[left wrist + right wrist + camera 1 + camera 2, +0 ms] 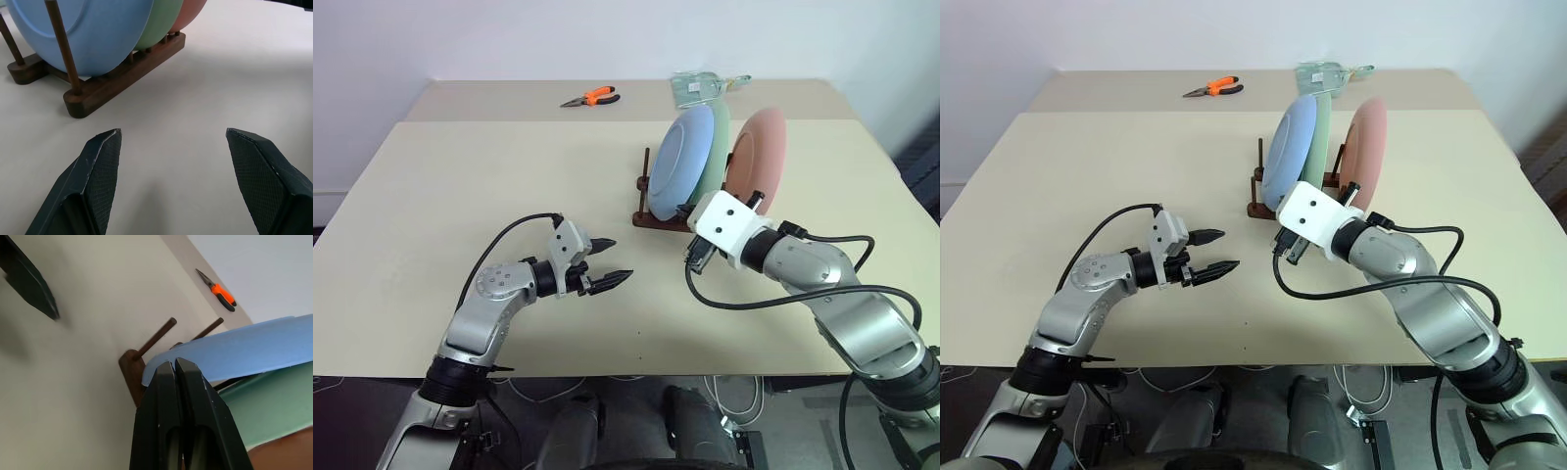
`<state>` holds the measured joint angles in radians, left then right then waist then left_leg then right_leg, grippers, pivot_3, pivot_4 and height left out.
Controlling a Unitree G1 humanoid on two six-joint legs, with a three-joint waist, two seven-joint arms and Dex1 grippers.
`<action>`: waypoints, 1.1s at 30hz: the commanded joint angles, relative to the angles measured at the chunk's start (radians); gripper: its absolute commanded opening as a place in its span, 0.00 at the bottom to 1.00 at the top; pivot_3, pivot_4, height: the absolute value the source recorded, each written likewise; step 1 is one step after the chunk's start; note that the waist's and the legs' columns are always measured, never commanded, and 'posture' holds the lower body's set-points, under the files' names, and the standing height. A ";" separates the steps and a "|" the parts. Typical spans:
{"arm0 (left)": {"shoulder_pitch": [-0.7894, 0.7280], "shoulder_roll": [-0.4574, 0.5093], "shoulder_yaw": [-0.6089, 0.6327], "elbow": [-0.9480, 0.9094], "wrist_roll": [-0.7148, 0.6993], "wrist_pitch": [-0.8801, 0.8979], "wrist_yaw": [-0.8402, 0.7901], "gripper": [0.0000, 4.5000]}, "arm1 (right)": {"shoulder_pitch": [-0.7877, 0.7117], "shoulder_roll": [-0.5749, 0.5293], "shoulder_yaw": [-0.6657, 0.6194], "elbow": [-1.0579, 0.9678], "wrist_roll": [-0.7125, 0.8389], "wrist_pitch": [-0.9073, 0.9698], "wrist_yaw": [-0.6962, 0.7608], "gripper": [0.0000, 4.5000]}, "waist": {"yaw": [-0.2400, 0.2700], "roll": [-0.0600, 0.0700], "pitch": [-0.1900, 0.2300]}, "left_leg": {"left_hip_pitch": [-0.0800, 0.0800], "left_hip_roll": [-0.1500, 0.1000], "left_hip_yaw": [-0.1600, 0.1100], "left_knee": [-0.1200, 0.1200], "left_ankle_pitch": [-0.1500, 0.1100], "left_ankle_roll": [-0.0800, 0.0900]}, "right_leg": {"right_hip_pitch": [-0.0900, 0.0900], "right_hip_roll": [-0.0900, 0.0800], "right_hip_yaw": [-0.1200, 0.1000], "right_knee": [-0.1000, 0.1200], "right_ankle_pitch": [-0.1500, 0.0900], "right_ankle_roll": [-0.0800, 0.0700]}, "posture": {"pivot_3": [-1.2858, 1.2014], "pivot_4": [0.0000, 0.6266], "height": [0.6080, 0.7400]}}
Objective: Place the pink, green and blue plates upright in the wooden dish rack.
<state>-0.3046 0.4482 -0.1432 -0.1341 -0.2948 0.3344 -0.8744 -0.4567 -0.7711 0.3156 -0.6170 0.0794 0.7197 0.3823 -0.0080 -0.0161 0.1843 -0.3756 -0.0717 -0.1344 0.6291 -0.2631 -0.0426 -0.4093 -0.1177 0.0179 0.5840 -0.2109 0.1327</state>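
Already all three plates stand upright in wooden dish rack: blue plate nearest my left, green plate middle, pink plate far side. Right gripper pinched shut, empty, just beside blue rim, nearer arm. Left gripper spread wide, empty, rack well ahead. Rack's long axis crosses plates. No readable writing

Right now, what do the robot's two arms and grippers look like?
Both arms are silver-grey metal with black joints. Each carries a white wrist block and a loose black cable looping alongside. The left gripper and right gripper end in black wedge-shaped jaws, textured on their inner pads.
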 commanded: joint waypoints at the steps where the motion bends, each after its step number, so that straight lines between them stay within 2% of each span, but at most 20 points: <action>1: 0.010 0.002 0.004 -0.051 -0.007 -0.017 0.002 0.78 | -0.038 0.024 0.009 0.020 -0.064 -0.012 0.009 0.01 | -0.001 0.000 0.000 | 0.000 0.000 0.000 0.000 0.000 0.000 | 0.000 0.000 0.000 0.000 0.000 0.000 | 0.52 0.24 1.00; 8: 0.022 0.002 0.007 -0.059 -0.006 -0.017 0.011 0.78 | -0.056 0.047 0.029 0.065 -0.145 -0.025 0.049 0.01 | -0.002 0.000 0.000 | 0.000 0.000 0.000 0.000 0.000 0.000 | 0.000 0.000 0.000 0.000 0.002 -0.002 | 0.52 0.24 1.00; 25: 0.004 -0.013 -0.006 -0.042 0.001 -0.020 0.007 0.78 | -0.009 0.046 -0.001 0.062 -0.231 -0.013 0.124 0.01 | -0.002 0.000 0.000 | 0.000 0.000 0.000 0.000 0.000 0.000 | 0.000 0.000 0.000 0.000 0.002 -0.002 | 0.52 0.24 1.00; 33: 0.009 -0.011 -0.004 -0.057 0.002 -0.014 0.014 0.78 | -0.091 0.130 0.027 0.105 -0.254 -0.068 0.136 0.01 | -0.004 0.000 0.000 | 0.001 0.000 0.000 0.000 0.000 0.000 | 0.000 0.001 0.000 0.001 0.003 0.000 | 0.52 0.24 1.00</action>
<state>-0.2888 0.4335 -0.1487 -0.1586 -0.2921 0.3343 -0.8643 -0.5156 -0.6550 0.3450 -0.4871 -0.1614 0.6823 0.5154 -0.0119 -0.0160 0.1843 -0.3747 -0.0717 -0.1344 0.6291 -0.2630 -0.0427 -0.4093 -0.1169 0.0179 0.5850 -0.2076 0.1333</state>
